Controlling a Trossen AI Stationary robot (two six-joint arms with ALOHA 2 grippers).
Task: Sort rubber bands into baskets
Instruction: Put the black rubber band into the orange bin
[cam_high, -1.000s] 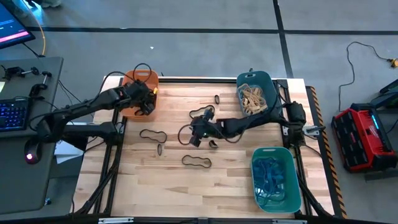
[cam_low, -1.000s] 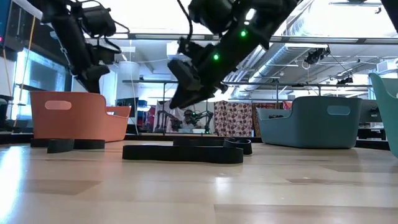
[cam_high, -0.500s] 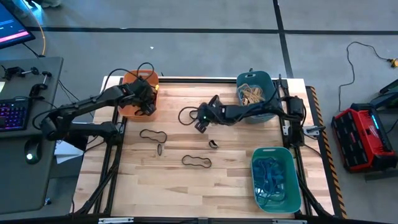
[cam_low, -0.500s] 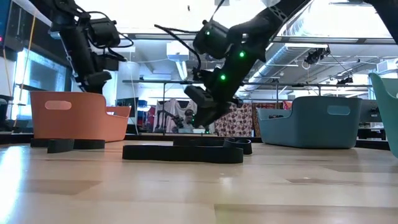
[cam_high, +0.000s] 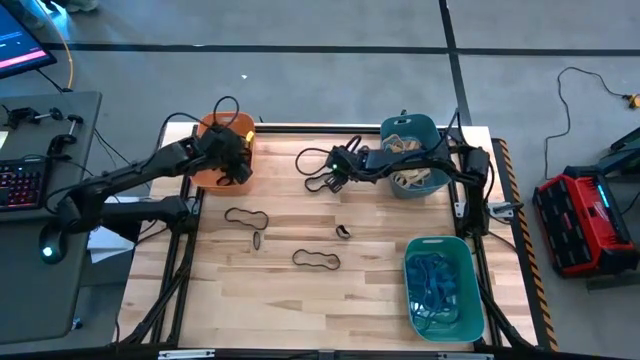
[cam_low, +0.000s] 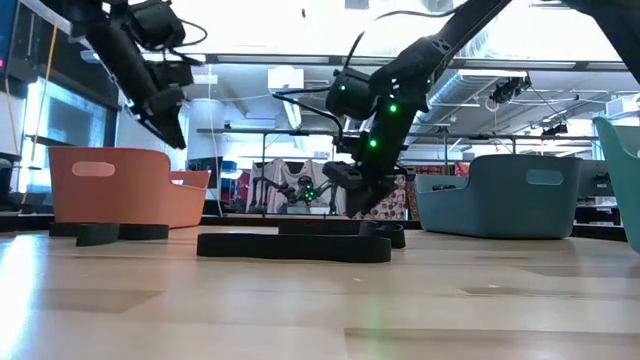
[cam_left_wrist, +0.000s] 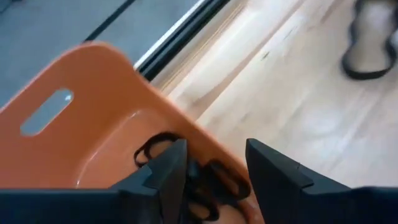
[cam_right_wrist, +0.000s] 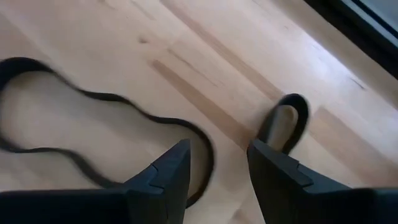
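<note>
Nearest the front edge of the bench, a wavy black band lies flat with its long axis running along the bench's width, and no arm is close to it. A little further back sit a small curled black loop toward the middle, and on the left side a larger wavy black band with a tiny loop just beside it.

Further back again, near the far edge, the right gripper hovers low over the bench with its jaws parted and empty. A long black band trails across the wood just ahead of those jaws — its length runs crosswise to them — and a small upright-looking loop lies beyond it. That makes the right arm the nearer one for this pair, I'd judge.

At the far left corner the left gripper hangs over the orange basket, jaws released and holding nothing; black bands rest on the basket floor directly past its fingers.

At the far right corner the dark teal basket holds tan bands, and the lighter green basket by the front right corner holds blue ones.
</note>
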